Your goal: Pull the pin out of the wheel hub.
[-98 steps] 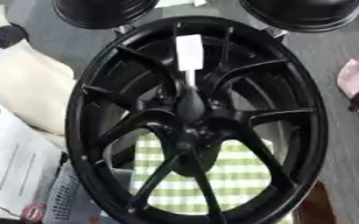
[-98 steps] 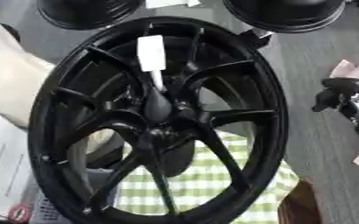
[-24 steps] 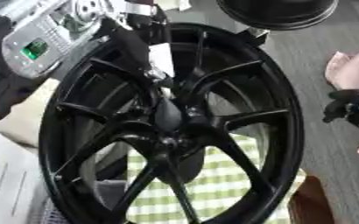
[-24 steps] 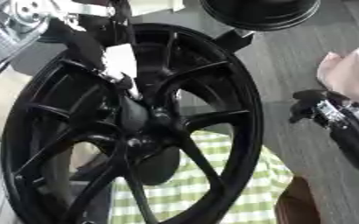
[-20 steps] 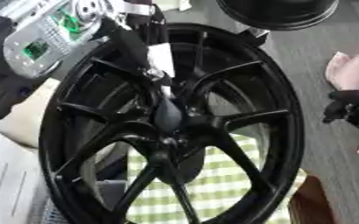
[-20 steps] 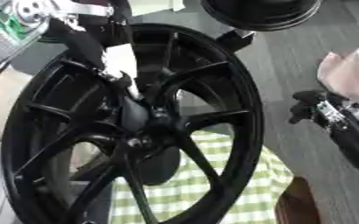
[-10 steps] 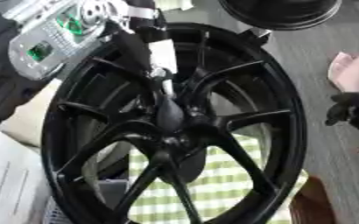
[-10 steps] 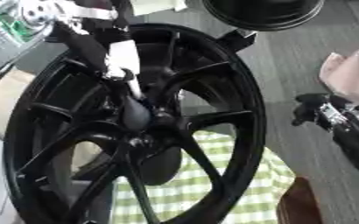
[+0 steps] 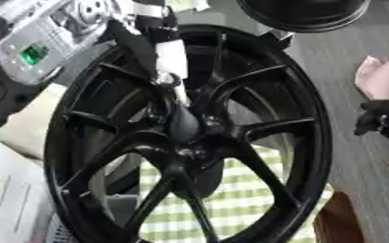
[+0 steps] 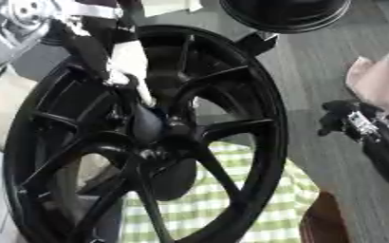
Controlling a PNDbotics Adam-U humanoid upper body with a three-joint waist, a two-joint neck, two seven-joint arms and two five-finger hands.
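Pin (image 9: 172,59), one white piece with a thin stem, stands over the hub (image 9: 185,127) of the single black wheel (image 9: 314,142), toward 12 o'clock from the hub centre. The left hand (image 9: 148,40) comes in from 11 o'clock, and its dark fingers (image 9: 135,45) are curled around the white top of the pin, pinching it from the left side and from above. The lower tip of the stem is near the hub; whether it is inside the hole, I cannot tell. Under the wheel lies one green checked cloth (image 9: 231,204). The right hand (image 10: 347,121) shows at 3 o'clock, well apart from the wheel, fingers curled and holding nothing. One more black rim (image 9: 301,14) lies at 1 o'clock.
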